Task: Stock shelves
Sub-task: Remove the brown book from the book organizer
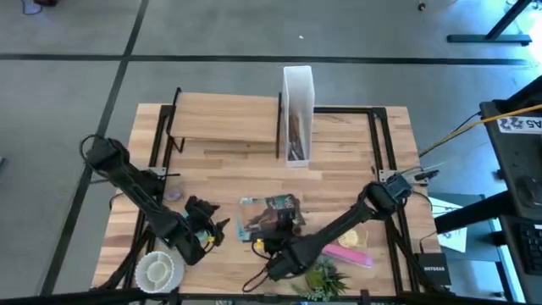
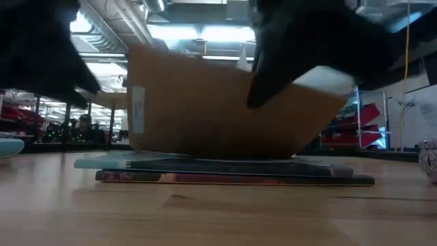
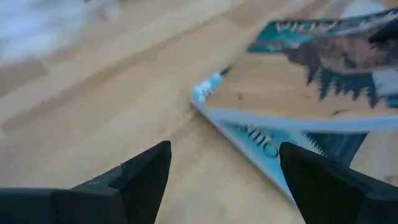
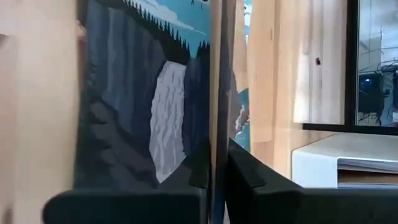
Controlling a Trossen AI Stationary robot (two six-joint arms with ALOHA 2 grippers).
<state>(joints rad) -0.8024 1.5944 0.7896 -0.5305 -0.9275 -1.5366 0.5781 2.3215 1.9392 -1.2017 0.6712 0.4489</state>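
The low light-wood shelf board on thin black end posts (image 1: 224, 119) stands at the far left of the wooden tabletop (image 1: 229, 178), with a tall narrow white file box (image 1: 296, 114) touching its right end; the box holds dark upright items that cannot be identified. At the table's near centre lies a small stack of flat illustrated books (image 1: 269, 216). A white round dish (image 1: 157, 269) sits at the near left corner, a small purple object (image 1: 174, 194) lies beside the left arm, and a pink flat item (image 1: 349, 253) and a green plant sprig (image 1: 323, 276) lie near right. The left gripper (image 3: 224, 180) hovers just left of the stack, fingers spread wide and holding nothing. The right gripper (image 4: 214, 171) is at the stack's near edge, fingers pinched narrow on the raised top book. In the low view, this tan book and dark arm parts block most of the shelf.
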